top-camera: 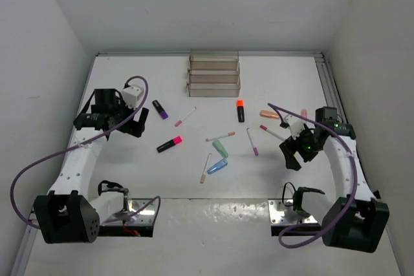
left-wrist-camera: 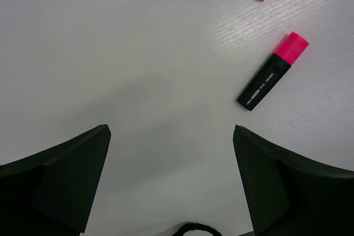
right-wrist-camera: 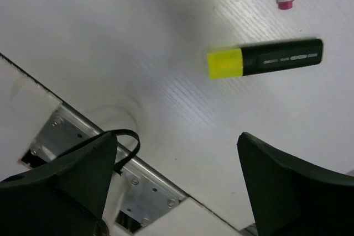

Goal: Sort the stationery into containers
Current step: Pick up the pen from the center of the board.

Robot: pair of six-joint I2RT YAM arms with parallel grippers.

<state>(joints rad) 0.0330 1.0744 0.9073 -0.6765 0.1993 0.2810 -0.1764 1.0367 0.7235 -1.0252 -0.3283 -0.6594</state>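
The containers (top-camera: 213, 75), a stepped block of clear trays, stand at the back centre. Stationery lies scattered mid-table: a purple-capped highlighter (top-camera: 160, 109), a pink-capped highlighter (top-camera: 169, 144), an orange-capped highlighter (top-camera: 240, 110), thin white pens (top-camera: 185, 116), and green (top-camera: 220, 148) and blue (top-camera: 217, 166) pieces. My left gripper (top-camera: 137, 123) is open and empty over bare table, left of the pink-capped highlighter (left-wrist-camera: 272, 71). My right gripper (top-camera: 292, 153) is open and empty. A yellow-capped highlighter (right-wrist-camera: 264, 59) lies ahead of it.
A peach piece (top-camera: 270, 114) and a pink piece (top-camera: 303, 114) lie at the right. The metal base plate (right-wrist-camera: 119, 161) and the table's front edge show under the right gripper. A rail (top-camera: 330, 88) runs along the right side.
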